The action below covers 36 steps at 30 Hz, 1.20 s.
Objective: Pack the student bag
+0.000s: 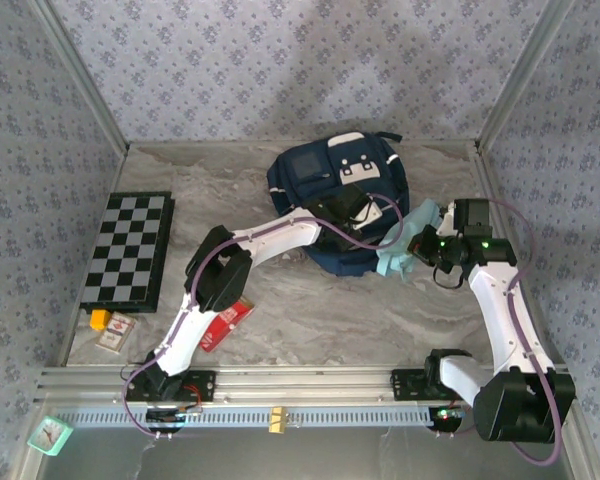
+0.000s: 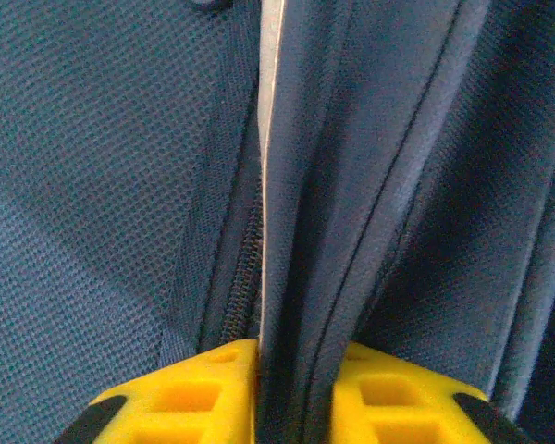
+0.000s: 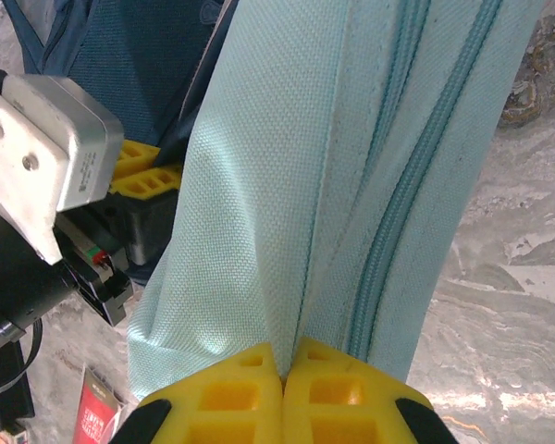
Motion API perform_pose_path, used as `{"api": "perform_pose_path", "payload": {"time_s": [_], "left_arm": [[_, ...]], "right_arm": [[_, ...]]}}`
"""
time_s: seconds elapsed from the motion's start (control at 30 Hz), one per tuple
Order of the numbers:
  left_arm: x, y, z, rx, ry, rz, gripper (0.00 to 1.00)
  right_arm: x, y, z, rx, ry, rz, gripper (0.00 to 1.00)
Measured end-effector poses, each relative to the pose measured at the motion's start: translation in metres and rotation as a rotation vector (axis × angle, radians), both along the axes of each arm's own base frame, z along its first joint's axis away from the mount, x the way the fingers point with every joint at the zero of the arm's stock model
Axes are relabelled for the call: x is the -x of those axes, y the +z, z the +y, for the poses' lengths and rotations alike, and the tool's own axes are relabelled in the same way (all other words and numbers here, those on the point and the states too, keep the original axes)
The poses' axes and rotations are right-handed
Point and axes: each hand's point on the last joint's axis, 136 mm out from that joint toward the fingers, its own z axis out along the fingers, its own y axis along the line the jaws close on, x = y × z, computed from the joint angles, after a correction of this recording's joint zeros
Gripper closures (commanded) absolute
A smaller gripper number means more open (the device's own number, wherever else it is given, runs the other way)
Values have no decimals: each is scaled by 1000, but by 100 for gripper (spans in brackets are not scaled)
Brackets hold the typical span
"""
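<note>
student bag (image 2: 398, 185) pinched in left jaws, pouch (image 3: 287, 185) in right jaws

Right hand (image 1: 418, 246) holds teal pouch (image 1: 397, 263) beside student bag (image 1: 315, 176).

This looks like a robot test cell in a lab, not a lived-in room. Flowered wallpaper panels (image 1: 280, 60) on bare metal posts (image 1: 80, 75) box in the marbled worktop (image 1: 310, 310) behind and beside the left end effector (image 1: 360, 212). Nearer than it, a white-and-black arm (image 1: 270, 235) and its twin (image 1: 505, 300) are bolted to an aluminium rail (image 1: 310, 380) above a slotted cable duct (image 1: 310, 415).
</note>
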Motion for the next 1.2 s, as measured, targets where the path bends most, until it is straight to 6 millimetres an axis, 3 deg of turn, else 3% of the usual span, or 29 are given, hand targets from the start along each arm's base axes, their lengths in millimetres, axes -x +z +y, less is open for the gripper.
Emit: {"api": "perform_pose_path", "payload": {"time_s": [0.17, 0.43, 0.57, 0.7, 0.9, 1.2], "left_arm": [[0, 18, 6, 33, 63, 3, 100], [-12, 107, 31, 203, 239, -76, 100], [-14, 131, 49, 273, 322, -63, 100], [-14, 137, 59, 314, 385, -28, 100], [-13, 136, 60, 347, 422, 13, 100], [-16, 144, 60, 380, 439, 31, 100]], "right_arm": [[2, 7, 0, 6, 9, 3, 99], [5, 26, 1, 12, 28, -18, 99], [9, 31, 6, 10, 65, -12, 99], [12, 29, 19, 2, 128, -1, 99], [16, 12, 62, -7, 291, 60, 100], [-5, 1, 122, -114, 436, -8, 99]]}}
